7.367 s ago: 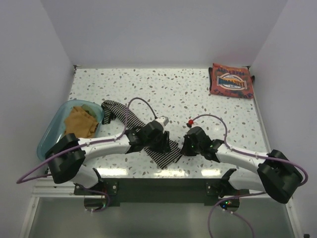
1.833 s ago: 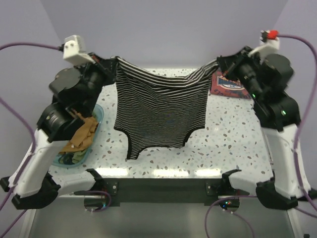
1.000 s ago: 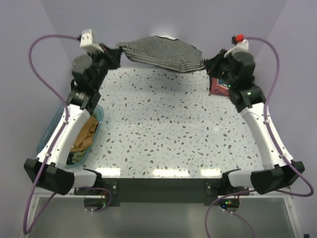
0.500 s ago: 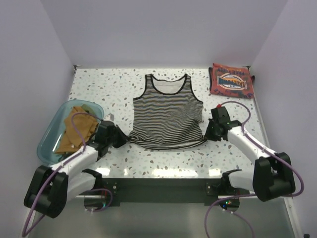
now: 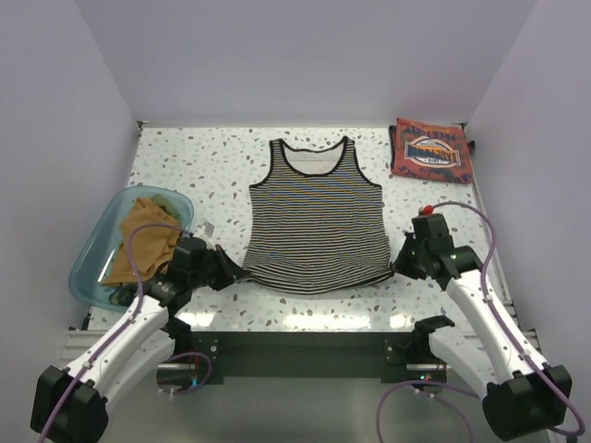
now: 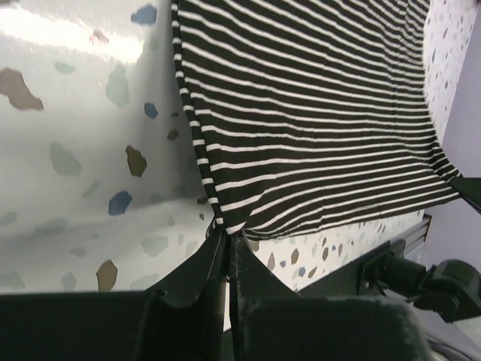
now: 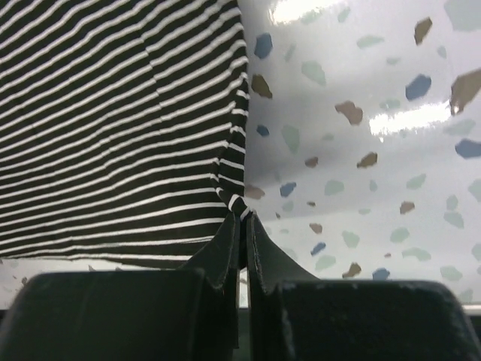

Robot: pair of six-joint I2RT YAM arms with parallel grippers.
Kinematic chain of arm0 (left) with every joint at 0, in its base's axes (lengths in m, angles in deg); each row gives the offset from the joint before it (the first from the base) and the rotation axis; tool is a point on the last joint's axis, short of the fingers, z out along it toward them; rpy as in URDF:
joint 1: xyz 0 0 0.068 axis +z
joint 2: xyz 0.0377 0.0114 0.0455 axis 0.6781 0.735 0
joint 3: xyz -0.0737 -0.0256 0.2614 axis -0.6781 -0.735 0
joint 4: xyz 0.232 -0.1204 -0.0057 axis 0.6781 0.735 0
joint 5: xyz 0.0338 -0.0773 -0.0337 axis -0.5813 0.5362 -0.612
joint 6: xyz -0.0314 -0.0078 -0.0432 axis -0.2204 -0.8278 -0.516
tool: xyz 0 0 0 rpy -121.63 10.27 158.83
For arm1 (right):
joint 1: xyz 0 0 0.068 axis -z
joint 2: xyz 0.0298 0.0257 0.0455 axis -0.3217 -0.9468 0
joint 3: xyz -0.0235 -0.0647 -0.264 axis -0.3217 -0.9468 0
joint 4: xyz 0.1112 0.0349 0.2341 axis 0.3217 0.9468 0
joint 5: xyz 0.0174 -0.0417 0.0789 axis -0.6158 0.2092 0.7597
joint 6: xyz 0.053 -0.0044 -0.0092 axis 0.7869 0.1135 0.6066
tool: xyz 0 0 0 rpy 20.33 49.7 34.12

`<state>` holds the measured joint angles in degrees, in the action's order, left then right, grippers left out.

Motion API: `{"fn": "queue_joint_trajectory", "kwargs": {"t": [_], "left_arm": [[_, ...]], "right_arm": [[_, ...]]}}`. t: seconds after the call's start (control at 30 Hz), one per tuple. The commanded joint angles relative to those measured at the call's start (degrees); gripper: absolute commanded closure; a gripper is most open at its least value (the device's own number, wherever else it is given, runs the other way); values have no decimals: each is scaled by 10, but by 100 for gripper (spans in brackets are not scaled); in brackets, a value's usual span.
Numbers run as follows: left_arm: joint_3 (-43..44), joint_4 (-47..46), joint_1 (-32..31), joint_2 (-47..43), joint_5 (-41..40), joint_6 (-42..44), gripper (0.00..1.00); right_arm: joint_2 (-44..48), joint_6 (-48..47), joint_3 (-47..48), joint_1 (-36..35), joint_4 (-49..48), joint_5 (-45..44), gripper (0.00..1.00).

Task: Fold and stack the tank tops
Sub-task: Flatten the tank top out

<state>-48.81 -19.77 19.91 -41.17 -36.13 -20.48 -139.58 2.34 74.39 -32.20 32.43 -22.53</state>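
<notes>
Your black-and-white striped tank top (image 5: 316, 217) lies spread flat in the middle of the speckled table (image 5: 199, 166). Its neckline and straps point toward the far wall and its hem toward the arm bases. It has dark binding at the neck and armholes, and the hem bows slightly toward you with a few shallow ripples.

Your left gripper (image 5: 238, 274) is pinched tight on the hem's left corner; in the left wrist view its fingers meet right on the tip of the cloth. Your right gripper (image 5: 399, 267) is clamped the same way on the hem's right corner, with a small pucker of stripes caught between its fingers. Both arms reach low over the near edge of the table.

At the far right corner the rust-red tank top (image 5: 431, 150) lies folded with its blue-white graphic facing up, well apart from the striped one. On the left, a translucent teal bin (image 5: 90, 258) holds a crumpled mustard-orange top (image 5: 148, 238). Your left arm runs just beside the bin's near end, and its purple cable (image 5: 132, 263) loops over the orange cloth.
</notes>
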Motion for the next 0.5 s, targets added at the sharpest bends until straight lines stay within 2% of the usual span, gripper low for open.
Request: {"fn": "queue_joint_trajectory", "kwargs": {"t": [0.0,0.13,0.23,0.4,0.47], "left_arm": [[23,56,-5,-9,64,-12,96],[45,102,-5,-30,86,-12,89],[69,128,-6,-40,77,-3,85],[91,112,-6,-22,89,0,93],[97,117,-5,-12,95,6,100]], "right_arm": [[27,20,25,2,97,16,100],[43,36,38,2,129,29,100],[44,35,62,2,158,-3,100],[20,35,101,2,167,-30,100],[-3,28,110,2,175,-39,100]]}}
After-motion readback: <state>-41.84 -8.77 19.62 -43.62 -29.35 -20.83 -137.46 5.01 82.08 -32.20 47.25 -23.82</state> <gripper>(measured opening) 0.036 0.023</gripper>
